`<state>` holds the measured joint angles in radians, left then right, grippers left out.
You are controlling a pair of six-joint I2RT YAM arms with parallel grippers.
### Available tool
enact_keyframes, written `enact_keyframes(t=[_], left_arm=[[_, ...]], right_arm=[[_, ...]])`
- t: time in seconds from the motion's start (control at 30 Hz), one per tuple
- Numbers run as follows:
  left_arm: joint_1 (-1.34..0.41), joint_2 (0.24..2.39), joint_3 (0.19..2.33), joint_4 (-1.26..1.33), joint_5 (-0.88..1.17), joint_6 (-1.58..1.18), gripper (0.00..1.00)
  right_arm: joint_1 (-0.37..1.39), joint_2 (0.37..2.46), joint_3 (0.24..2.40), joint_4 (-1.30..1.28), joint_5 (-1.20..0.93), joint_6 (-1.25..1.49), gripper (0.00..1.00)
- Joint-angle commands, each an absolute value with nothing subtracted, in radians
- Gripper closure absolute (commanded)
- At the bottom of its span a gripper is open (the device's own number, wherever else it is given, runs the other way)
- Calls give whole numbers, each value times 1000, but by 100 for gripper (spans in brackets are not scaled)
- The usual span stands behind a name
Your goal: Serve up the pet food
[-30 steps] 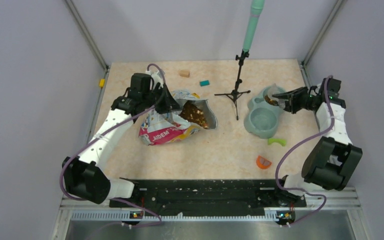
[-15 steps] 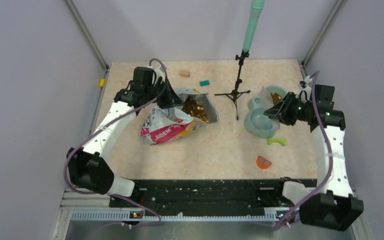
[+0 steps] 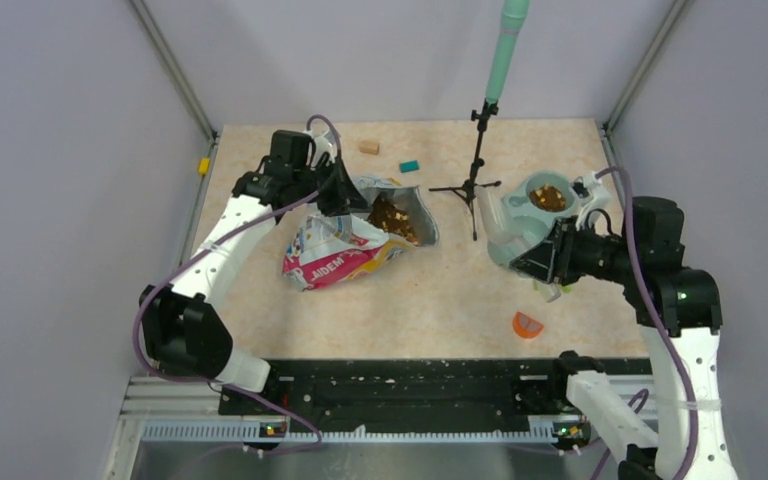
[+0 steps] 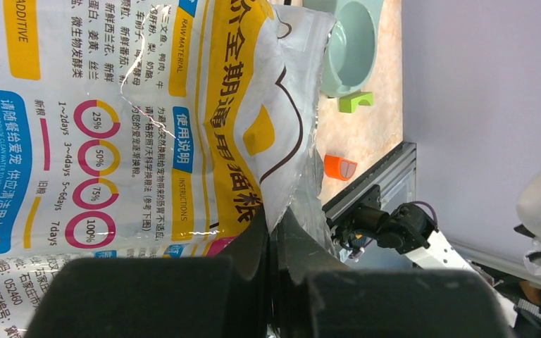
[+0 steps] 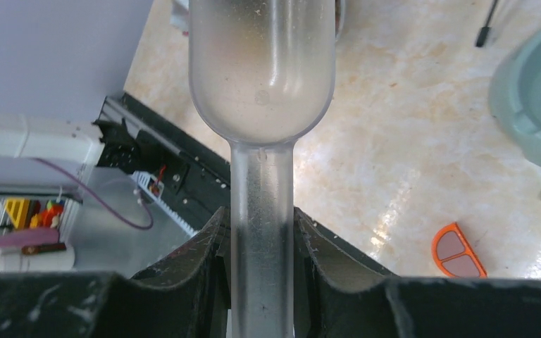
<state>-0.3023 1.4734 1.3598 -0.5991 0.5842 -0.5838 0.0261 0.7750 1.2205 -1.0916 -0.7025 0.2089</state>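
The right gripper (image 5: 262,227) is clamped on the handle of the clear scoop (image 5: 260,63), and the scoop is empty now. A second ago it was tipped over the far cup of the teal double bowl (image 3: 513,238); it has since drawn back to the bowl's near side. The pet food (image 3: 547,197) sits as a small brown heap in that far cup, so I'd judge one scoopful served; the near cup looks bare.

More kibble shows in the mouth of the bag (image 3: 335,255), well left of the bowl, where the left gripper (image 3: 333,196) stays pinched shut on the bag's torn edge.

Between bowl and bag the tabletop (image 3: 440,290) lies open, though the stand (image 3: 475,170) spreads its legs just left of the bowl's far end. A green block (image 4: 356,102) and an orange piece (image 3: 527,324) lie on the bowl's near side, and the side wall is close on its right.
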Motion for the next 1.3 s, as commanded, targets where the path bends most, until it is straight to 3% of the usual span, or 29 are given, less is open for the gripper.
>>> enact_keyframes(t=[0.0,0.3,0.47,0.83,1.27], left_arm=[[-291,1462,1429,-531,653,-551,100],[-292,1407,1402,-606,709,-484,100],[-293,1373,1377,-699,715,-416,100],[-293,1284,1275,-739,709,-389,100],[-298,1263,1325,-828,664,-387,100]], right_arm=[[146,839,1317,-1152,-666,170,100],[742,1023,1264,-970,-267,361,100],[747,1083,1324,-889,-292,336,100],[750,1187,1365,-1068,-307,218,100],[879,1397,1424,-1046,-112,306,100]])
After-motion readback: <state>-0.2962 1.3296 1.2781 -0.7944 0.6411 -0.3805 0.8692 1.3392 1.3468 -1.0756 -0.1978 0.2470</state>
